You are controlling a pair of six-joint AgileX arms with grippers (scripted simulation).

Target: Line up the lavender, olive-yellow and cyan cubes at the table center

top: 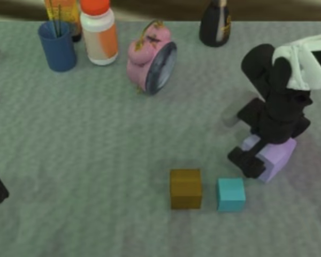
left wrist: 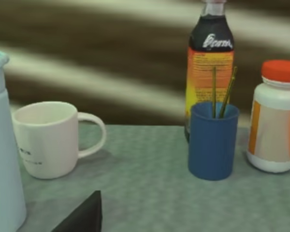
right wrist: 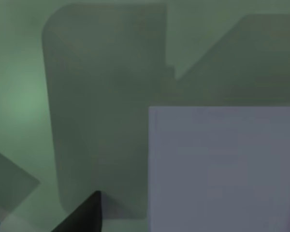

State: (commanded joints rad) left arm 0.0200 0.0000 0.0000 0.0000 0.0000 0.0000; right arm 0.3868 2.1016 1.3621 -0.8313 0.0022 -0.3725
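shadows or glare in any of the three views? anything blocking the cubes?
Top view: even light, no glare; the right gripper covers much of the lavender cube and a faint shadow lies beside it; olive-yellow cube and cyan cube unobstructed. Right wrist view: big soft shadows on the table. Left wrist view: soft shadow beside the mug.

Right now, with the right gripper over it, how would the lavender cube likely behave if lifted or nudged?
The lavender cube looks rigid, so it probably won't deform under the right gripper. Its flat faces suggest sliding rather than rolling on the textured green table. It sits rotated, so it may twist when nudged.

Rendered simulated tabletop, mug (left wrist: pixel 48 137), alarm clock (top: pixel 152 64), pill bottle (top: pixel 99 32), homelike clutter
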